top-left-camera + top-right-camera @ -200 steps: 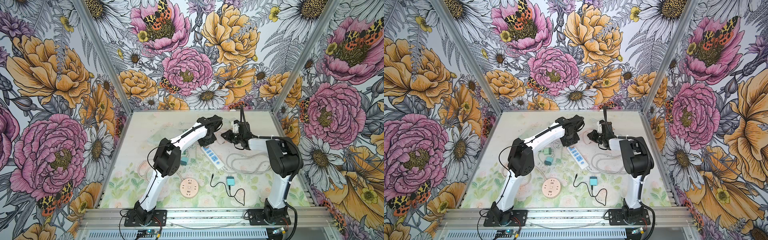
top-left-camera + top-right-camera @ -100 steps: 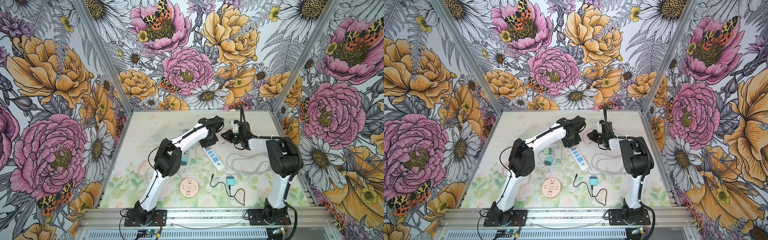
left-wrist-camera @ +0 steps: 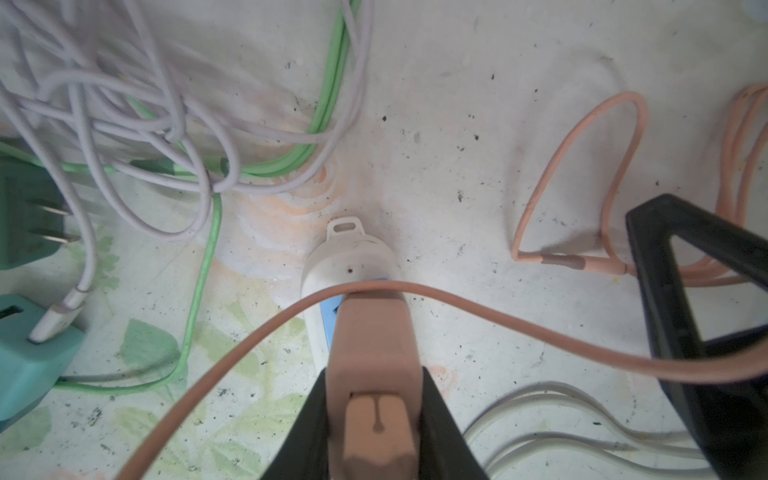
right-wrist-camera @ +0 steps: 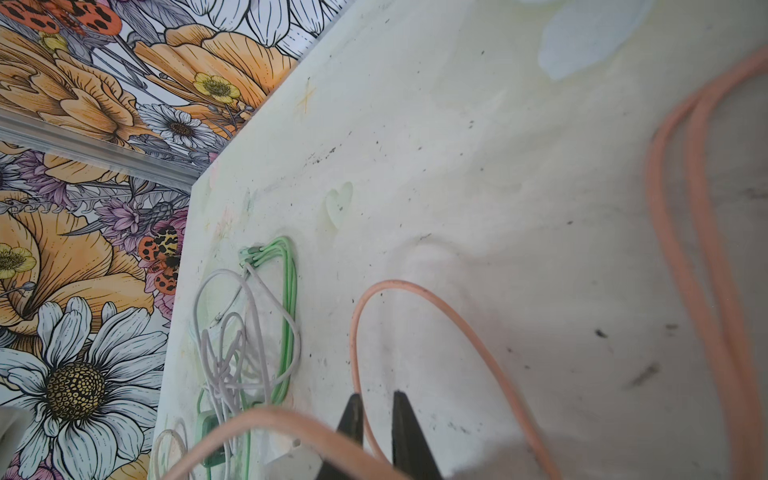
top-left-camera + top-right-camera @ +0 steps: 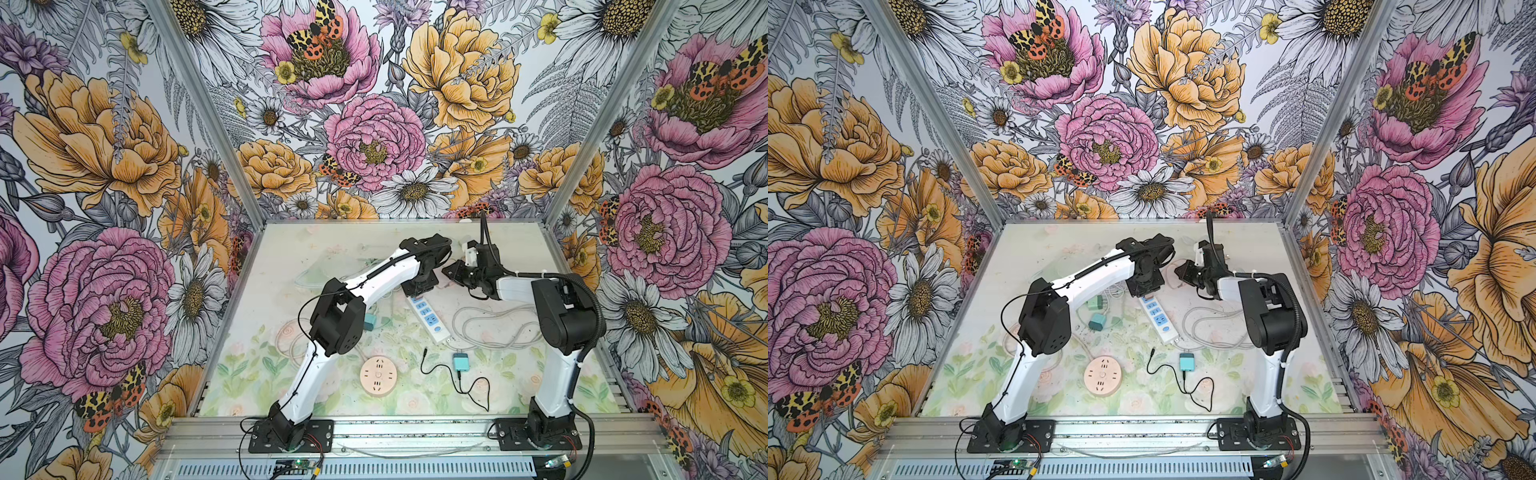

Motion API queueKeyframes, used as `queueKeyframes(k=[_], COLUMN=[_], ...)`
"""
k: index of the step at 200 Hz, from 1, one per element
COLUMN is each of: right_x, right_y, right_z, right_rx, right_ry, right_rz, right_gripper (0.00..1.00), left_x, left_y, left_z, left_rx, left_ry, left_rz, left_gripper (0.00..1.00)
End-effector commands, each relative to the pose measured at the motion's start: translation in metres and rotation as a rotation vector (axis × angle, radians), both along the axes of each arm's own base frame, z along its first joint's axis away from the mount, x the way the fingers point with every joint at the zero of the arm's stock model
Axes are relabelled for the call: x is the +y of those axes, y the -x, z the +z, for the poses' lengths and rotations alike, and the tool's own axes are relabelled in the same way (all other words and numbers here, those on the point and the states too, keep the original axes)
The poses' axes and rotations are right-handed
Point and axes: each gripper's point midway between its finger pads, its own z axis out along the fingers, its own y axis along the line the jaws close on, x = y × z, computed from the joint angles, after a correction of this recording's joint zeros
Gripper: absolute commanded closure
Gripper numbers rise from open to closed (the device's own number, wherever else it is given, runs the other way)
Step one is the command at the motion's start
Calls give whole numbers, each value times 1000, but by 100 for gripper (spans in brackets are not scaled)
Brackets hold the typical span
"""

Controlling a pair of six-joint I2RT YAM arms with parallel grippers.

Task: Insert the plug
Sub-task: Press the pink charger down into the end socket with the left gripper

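Observation:
My left gripper (image 3: pixel 374 374) is shut on a peach plug (image 3: pixel 372 332), which shows between the black fingers. The plug stands over the far end of a white power strip (image 3: pixel 349 262) with blue sockets. In both top views the left gripper (image 5: pixel 419 286) hides that end of the power strip (image 5: pixel 428 318). A peach cable (image 3: pixel 519 336) runs from the plug across to my right gripper (image 4: pixel 377 399). The right gripper's narrow jaws are slightly apart and hold nothing. It hovers just right of the left one (image 5: pixel 1181 272).
A tangle of white cable (image 3: pixel 124 104) and green cable (image 3: pixel 332 83) lies beside a green charger (image 3: pixel 25 216) and a teal charger (image 3: pixel 29 353). Nearer the front are a round peach socket (image 5: pixel 377 374), a teal adapter (image 5: pixel 460 361) with a black lead, and the strip's grey cord (image 5: pixel 490 328).

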Motion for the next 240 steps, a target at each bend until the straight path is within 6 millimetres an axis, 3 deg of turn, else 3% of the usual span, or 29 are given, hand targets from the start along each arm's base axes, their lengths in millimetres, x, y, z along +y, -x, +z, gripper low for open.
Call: queueKeyframes(k=[1,74,121,156,207,240], right_x=[5,9,9,8,9,9], right_y=[-1,-2,-3,-3,-3,-3], right_z=[0,-5,-6,-8,-5,-4], right_rx=[-14,-4,-1,4,-2,-2], right_ry=[-12,-24,-29,-25,-20,-20], right_rz=[10,12,12,10,13,15], right_gripper=[84,84,84,84,84,84], left_x=[-5,14,12,15,2,8], left_y=[17,32,43,58,69,60], left_z=[-44,-76,-102,-107,-134,-130], left_rx=[85,178,236,230,315,326], left_ry=[-61,-202,-251,-304,-218,-147], left_rz=[-19,-58,-101,-100,-115,-107], left_gripper=[100,100,100,100,100,100])
